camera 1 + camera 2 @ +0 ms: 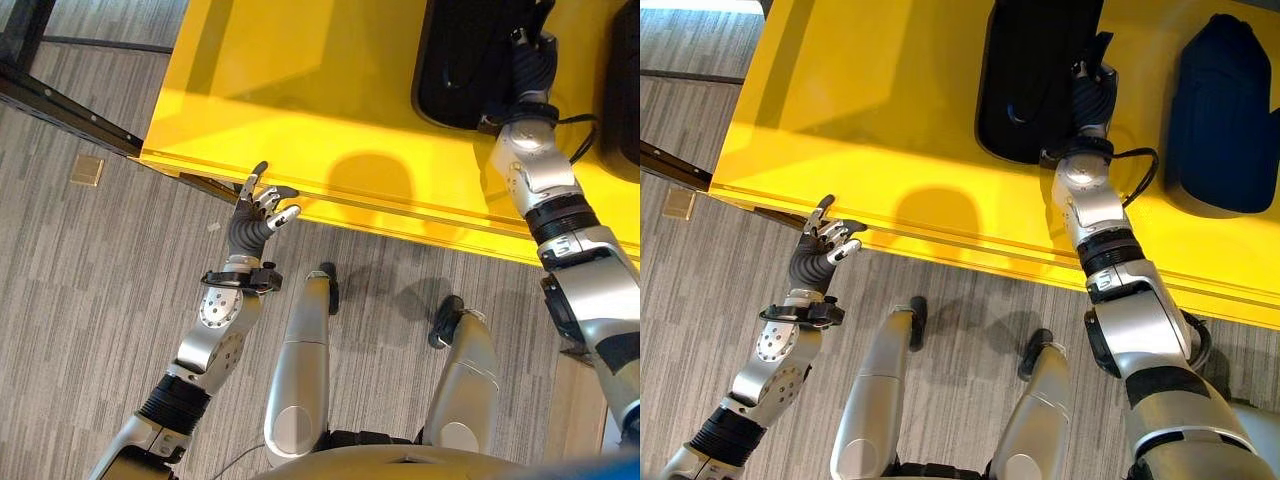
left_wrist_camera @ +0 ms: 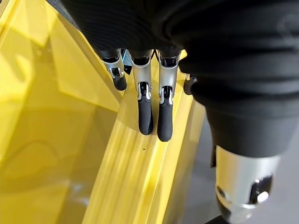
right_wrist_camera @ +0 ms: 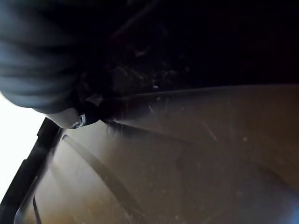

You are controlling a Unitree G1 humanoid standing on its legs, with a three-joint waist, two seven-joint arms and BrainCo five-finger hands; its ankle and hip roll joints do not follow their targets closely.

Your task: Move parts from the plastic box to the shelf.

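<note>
The right hand point(image 1: 1092, 85) reaches into a glossy black box point(image 1: 1030, 70), fingers unreadable; left hand point(image 1: 255, 215) fingers spread, relaxed.

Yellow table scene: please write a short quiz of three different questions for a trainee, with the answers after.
1. True or false: the left hand has its fingers straight near the edge of the yellow table.
2. Which hand reaches into the black box?
A. the left hand
B. the right hand
3. Fill in: a second dark thing lies on the table at the robot's ____ side.

Key:
1. true
2. B
3. right
</note>
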